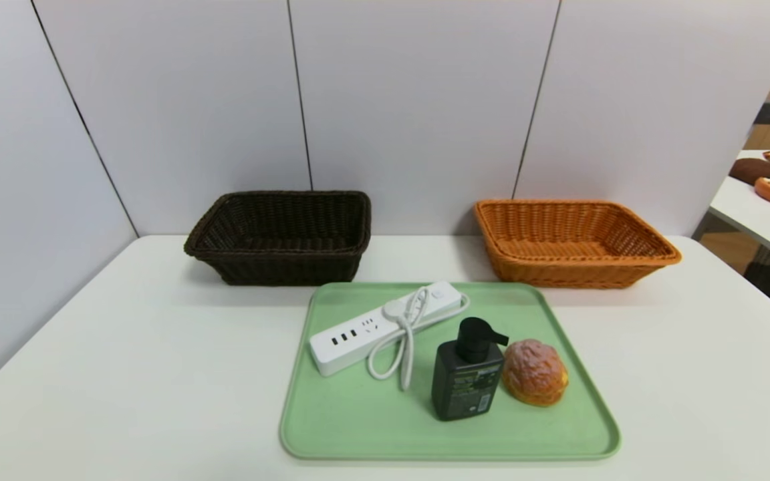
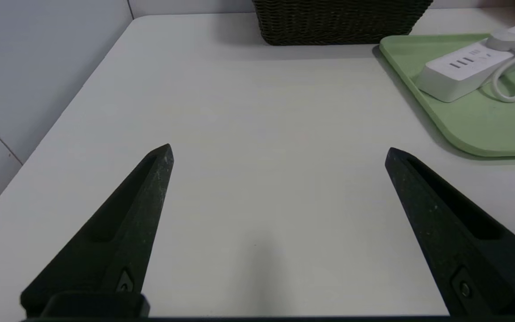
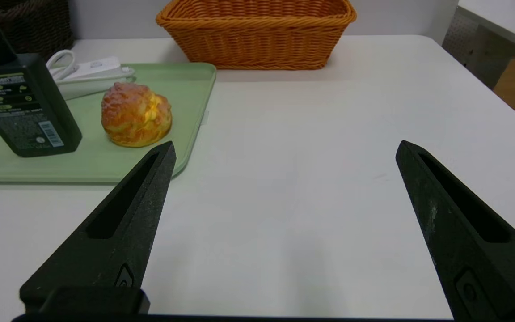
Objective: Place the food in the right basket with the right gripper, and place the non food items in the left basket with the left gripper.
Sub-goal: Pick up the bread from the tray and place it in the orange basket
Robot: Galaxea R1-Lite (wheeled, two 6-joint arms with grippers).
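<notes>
A pinkish-brown bun lies on the green tray, right beside a black pump bottle. A white power strip with coiled cord lies across the tray's far left part. The dark brown basket stands at the back left, the orange basket at the back right. Neither arm shows in the head view. My left gripper hangs open over bare table left of the tray. My right gripper hangs open over bare table right of the tray.
Grey wall panels close the back and left of the white table. The table's right edge drops to the floor, with another table holding clutter beyond it.
</notes>
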